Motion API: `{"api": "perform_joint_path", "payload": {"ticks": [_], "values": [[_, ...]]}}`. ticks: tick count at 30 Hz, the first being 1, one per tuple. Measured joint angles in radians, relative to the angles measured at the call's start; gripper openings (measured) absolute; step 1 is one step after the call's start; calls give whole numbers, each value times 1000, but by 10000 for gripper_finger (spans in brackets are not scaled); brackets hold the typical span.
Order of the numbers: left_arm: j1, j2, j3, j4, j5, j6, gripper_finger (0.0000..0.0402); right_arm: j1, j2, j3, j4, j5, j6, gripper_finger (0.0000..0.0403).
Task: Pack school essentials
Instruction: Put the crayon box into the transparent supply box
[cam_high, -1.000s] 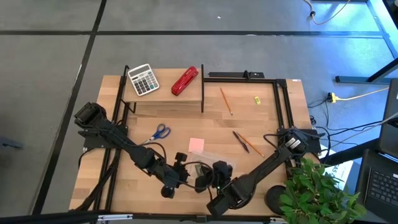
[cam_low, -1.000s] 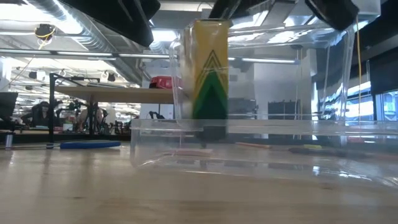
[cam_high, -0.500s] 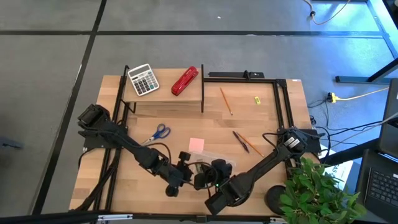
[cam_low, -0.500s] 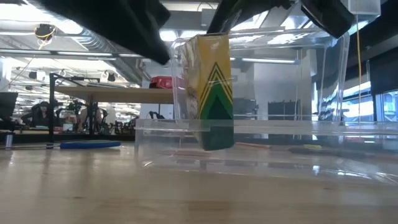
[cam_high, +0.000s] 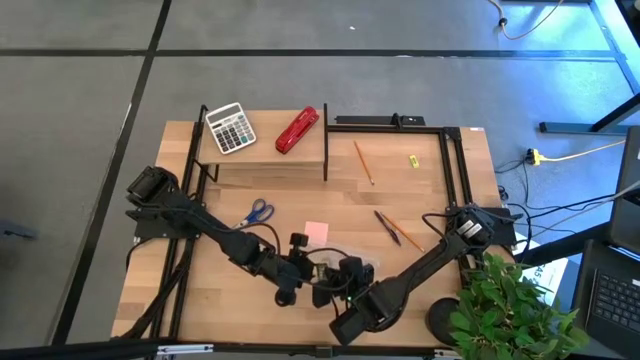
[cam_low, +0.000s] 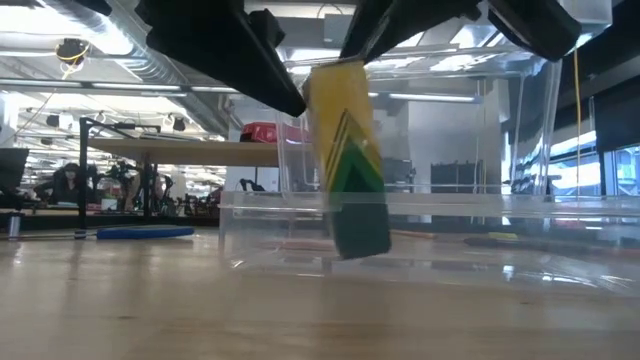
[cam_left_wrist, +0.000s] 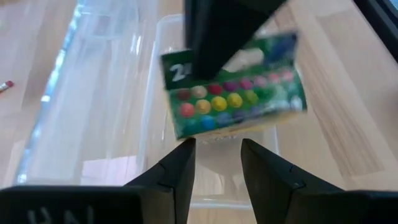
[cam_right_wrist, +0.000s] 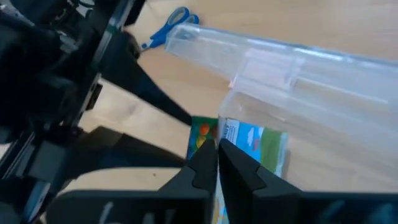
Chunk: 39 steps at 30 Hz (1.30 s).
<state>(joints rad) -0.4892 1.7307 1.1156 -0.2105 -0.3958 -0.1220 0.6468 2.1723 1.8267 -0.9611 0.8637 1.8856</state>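
Crayon box (cam_left_wrist: 233, 84), marked "2…", pinched by right gripper (cam_right_wrist: 217, 163); left gripper (cam_left_wrist: 214, 163) spread.

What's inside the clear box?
A green and yellow crayon box hangs tilted in the clear box, pinched by the right fingers. Through the clear floor, only wooden table shows. The arms hide it from above.

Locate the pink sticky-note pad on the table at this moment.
In the high view the pink sticky-note pad lies flat mid-table, between the blue-handled scissors on its left and the dark pen on its right.
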Motion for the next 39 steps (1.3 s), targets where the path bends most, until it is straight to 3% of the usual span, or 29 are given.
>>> {"api": "perform_joint_path", "payload": {"ticks": [10, 20, 39], "values": [[1, 0, 0, 34, -6, 1, 124, 0, 0, 0, 3, -8, 48, 62], [1, 0, 0, 51, -5, 2, 124, -1, 0, 0, 1, -22, 97, 140], [26, 0, 0, 55, 21, 2, 124, 13, -56, 0, -57, 111, 88, 145]]}}
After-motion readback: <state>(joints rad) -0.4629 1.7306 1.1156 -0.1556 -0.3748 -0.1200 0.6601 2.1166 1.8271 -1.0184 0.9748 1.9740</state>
